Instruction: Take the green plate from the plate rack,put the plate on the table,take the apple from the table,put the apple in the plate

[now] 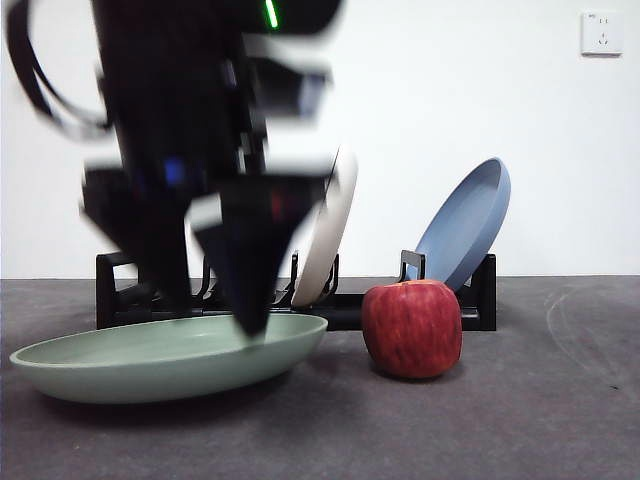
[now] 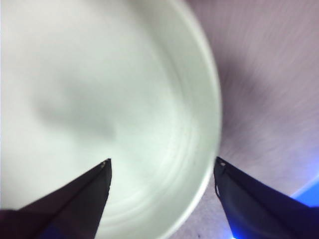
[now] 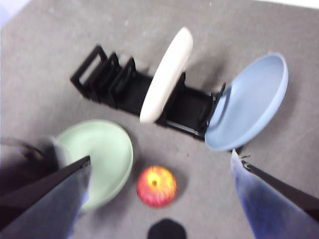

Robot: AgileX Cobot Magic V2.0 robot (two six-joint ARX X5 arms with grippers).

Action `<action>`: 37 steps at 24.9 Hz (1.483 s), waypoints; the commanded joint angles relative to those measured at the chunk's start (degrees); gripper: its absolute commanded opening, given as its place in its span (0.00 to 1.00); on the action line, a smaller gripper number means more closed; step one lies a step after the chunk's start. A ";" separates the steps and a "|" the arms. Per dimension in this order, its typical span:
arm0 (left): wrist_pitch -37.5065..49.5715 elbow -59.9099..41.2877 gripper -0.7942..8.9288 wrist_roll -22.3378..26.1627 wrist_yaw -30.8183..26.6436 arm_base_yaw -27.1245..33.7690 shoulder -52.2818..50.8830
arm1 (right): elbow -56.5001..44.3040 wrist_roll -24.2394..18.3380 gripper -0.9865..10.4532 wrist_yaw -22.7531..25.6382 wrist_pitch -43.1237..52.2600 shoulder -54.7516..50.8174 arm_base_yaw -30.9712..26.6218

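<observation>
green plate (image 1: 150, 362): tilted on the table (image 1: 540, 420), right side still raised, out of the rack, in front of its left end. Pale sage, raised rim, nothing in it.
left gripper (image 1: 250, 300): right over that plate, big and blurry in the front view. Jaws are spread apart; in its wrist view (image 2: 162, 167) one tip hangs over the inside of the plate and the other outside the rim, so they straddle the edge. Can't tell if either one touches it.
apple (image 1: 412, 327): red with yellowish streaks, upright on the table just beside the green plate, at about 3 o'clock from it. Not touching the plate from what I can see.
plate rack (image 1: 330, 300): long low black thing behind both, roughly 12 o'clock from the plate.
cream-white plate (image 1: 325, 230): standing on edge in a middle slot, leaning a bit.
blue plate (image 1: 465, 225): propped at the right end of the rack, tilted hard, about 12 to 1 o'clock from the apple.
right gripper (image 3: 159, 159): up high looking down on the whole lot, jaws wide apart, holding nothing.
wall socket (image 1: 601, 32): white, upper right on the back wall.
</observation>
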 commanded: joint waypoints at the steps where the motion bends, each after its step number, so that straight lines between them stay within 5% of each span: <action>1: 0.07 -0.02 0.44 -0.70 -0.76 -0.09 -9.70 | 0.24 -2.93 0.49 0.20 -3.08 0.02 -0.02; 8: -1.46 3.93 0.44 -0.98 1.09 -0.09 -36.59 | -0.94 -5.77 0.50 -0.26 -12.17 0.02 0.04; 14: -8.20 10.71 0.44 -1.14 0.66 -0.09 -49.35 | -12.90 -5.14 0.50 -0.90 -5.60 0.09 0.09; 19: -12.39 12.68 0.44 -1.16 -1.29 -0.09 -52.22 | -20.98 -5.07 0.51 -3.89 4.48 2.84 0.09; 23: -15.13 12.68 0.44 -1.90 -2.84 -0.09 -52.17 | -21.77 -4.52 0.59 -3.87 9.27 7.19 0.70; 29: -17.18 12.68 0.44 -2.01 -5.40 -0.09 -51.25 | -21.27 -3.50 0.59 -3.65 15.34 14.99 3.98; 37: -17.97 12.68 0.44 -2.01 -6.08 -0.09 -51.17 | -21.27 -2.32 0.59 0.55 17.14 22.77 7.23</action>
